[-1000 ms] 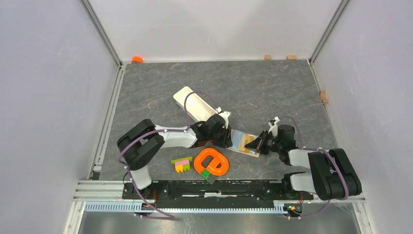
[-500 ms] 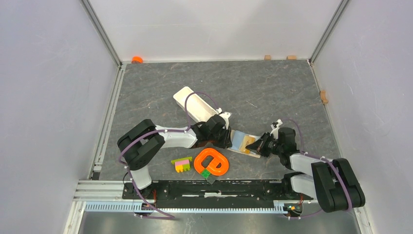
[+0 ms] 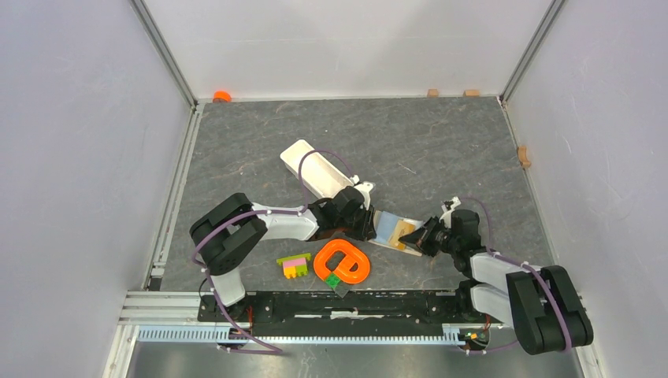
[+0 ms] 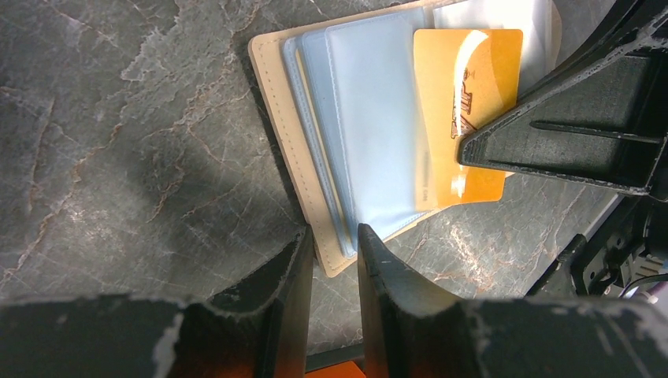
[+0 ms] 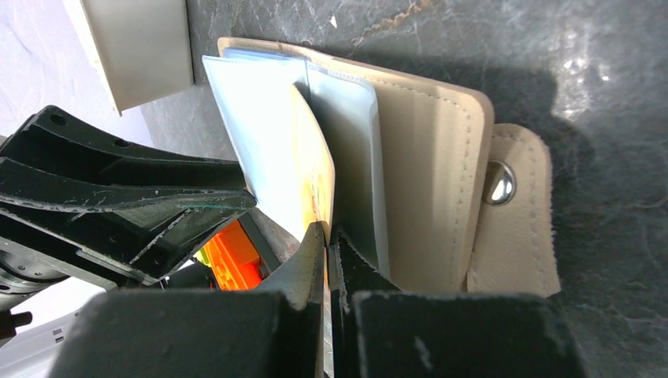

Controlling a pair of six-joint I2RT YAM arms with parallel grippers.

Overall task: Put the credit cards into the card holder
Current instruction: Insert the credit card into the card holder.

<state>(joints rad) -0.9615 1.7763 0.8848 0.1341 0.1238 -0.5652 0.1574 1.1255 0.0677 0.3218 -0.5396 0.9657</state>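
Insertion of the orange-gold card (image 4: pixel 465 102) is the step in hand, by my read. The card holder (image 3: pixel 391 231) lies open on the table (image 3: pixel 441 150), centre of top view, btwn the two grippers. Its clasp tab (image 5: pixel 512 213) sticks out at right of the R wrist view.

R gripper (image 5: pixel 327 244) is clamped tight on the card's near edge, w/ the card stood on edge and its far end in among the clear sleeves (image 4: pixel 370 118). L gripper (image 4: pixel 335 268) has jaws only a sliver apart astride the holder's lower corner, bottom centre of the L wrist view. Looks like a pinch on cover + sleeve edges, pinning it.

Light blue card: can't pick it out, as the sleeves themselves read pale blue.

To do it well:
- Line the card's leading edge up w/ one sleeve mouth, not btwn two sleeves.
- Lay the card flatter and push along the sleeve, slow & straight.
- L pinch should be firm so the holder doesn't skate toward upper left.
- Let go only once the card is mostly seated.
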